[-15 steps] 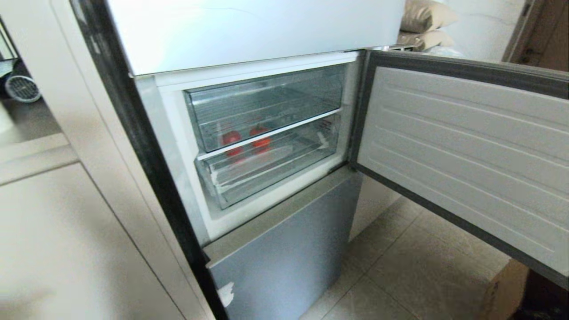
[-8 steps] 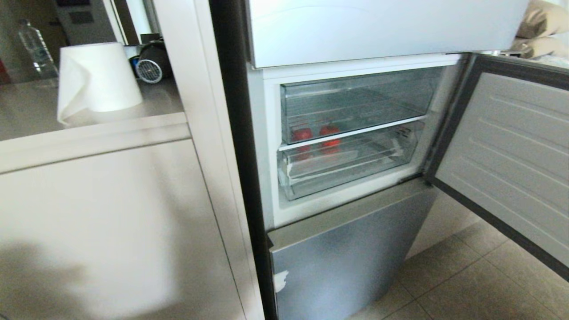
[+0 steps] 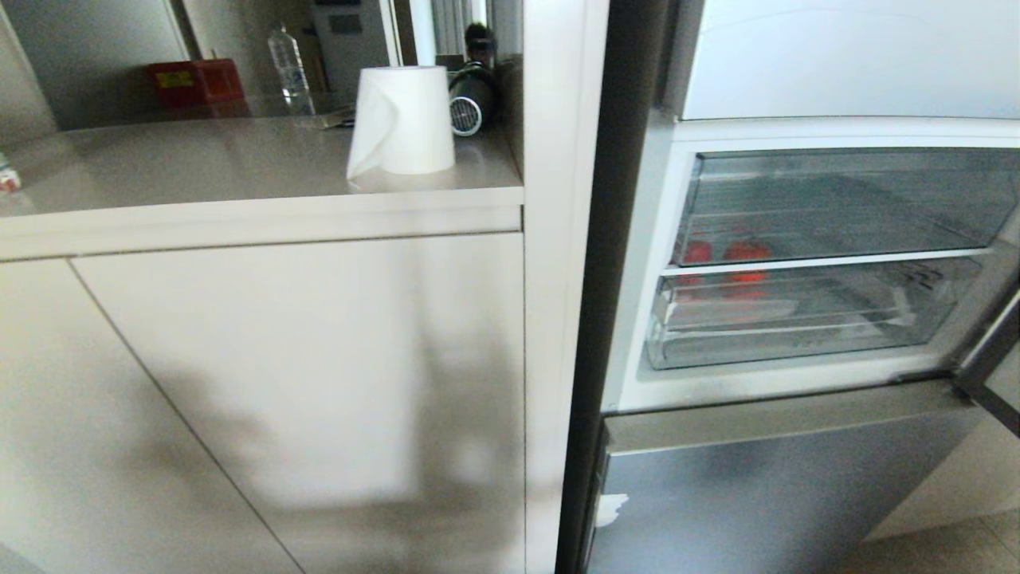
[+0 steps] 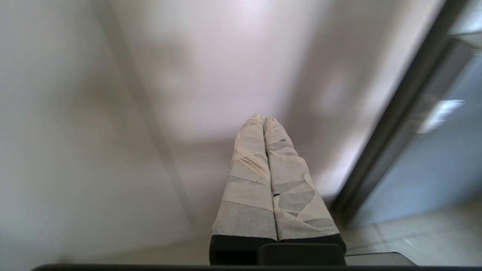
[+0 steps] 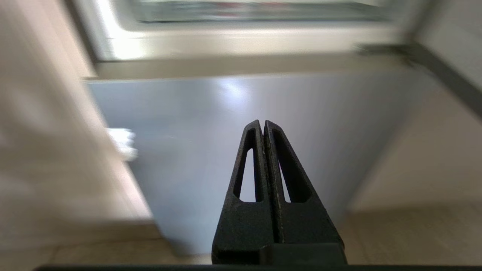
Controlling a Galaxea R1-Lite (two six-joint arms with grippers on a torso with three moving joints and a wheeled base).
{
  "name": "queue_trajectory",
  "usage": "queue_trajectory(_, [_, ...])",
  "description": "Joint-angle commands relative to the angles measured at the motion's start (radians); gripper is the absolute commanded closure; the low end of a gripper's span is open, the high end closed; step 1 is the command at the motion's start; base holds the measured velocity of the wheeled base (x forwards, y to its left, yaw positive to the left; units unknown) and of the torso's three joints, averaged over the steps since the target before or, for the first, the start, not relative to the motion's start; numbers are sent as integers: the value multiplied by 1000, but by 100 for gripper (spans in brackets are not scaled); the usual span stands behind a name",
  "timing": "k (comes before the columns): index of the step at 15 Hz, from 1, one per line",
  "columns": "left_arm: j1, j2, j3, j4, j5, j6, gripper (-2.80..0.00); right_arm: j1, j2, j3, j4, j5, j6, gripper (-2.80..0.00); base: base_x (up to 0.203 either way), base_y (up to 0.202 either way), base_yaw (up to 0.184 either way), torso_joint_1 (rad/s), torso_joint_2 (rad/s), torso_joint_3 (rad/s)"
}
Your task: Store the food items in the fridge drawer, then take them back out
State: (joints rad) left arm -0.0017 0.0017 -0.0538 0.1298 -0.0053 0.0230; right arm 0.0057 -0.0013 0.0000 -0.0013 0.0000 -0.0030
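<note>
Fridge now sits at right of my head view; whole scene has slid right, so base turned, nothing moved. Food items (image 3: 747, 252) visible through clear fridge drawer (image 3: 797, 331), pushed in. Left gripper (image 4: 263, 120) and right gripper (image 5: 262, 122) clenched, empty, parked low. I judge robot is turning away from fridge.

The fridge compartment (image 3: 829, 263) is seen open at the front, so access from ahead is unblocked. Both clear drawers are pushed in; the fridge drawer (image 3: 797, 327) is fronted by its own clear wall, and the food items (image 3: 745, 253) are seen through the plastic. Access from the left is barred by the cabinet panel (image 3: 558, 279). The open door (image 3: 992, 363) stands on the right.
</note>
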Motion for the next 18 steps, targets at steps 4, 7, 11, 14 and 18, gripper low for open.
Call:
queue_trajectory(4, [0, 0, 0, 1, 1, 0, 0, 0, 1, 0, 0, 2, -3, 0, 0, -5, 168, 1, 4, 2])
queue_trajectory(7, [0, 0, 0, 1, 1, 0, 0, 0, 1, 0, 0, 6, -23, 0, 1, -2, 76, 5, 2, 0])
queue_trajectory(11, [0, 0, 0, 1, 1, 0, 0, 0, 6, -4, 5, 10, -35, 0, 0, 0, 0, 0, 0, 0])
queue_trajectory(14, [0, 0, 0, 1, 1, 0, 0, 1, 117, -97, 4, 43, 14, 0, 0, 0, 0, 0, 0, 0])
queue_trajectory(18, [0, 0, 0, 1, 1, -2, 0, 2, 437, -178, -13, 146, 68, 0, 0, 0, 0, 0, 0, 0])
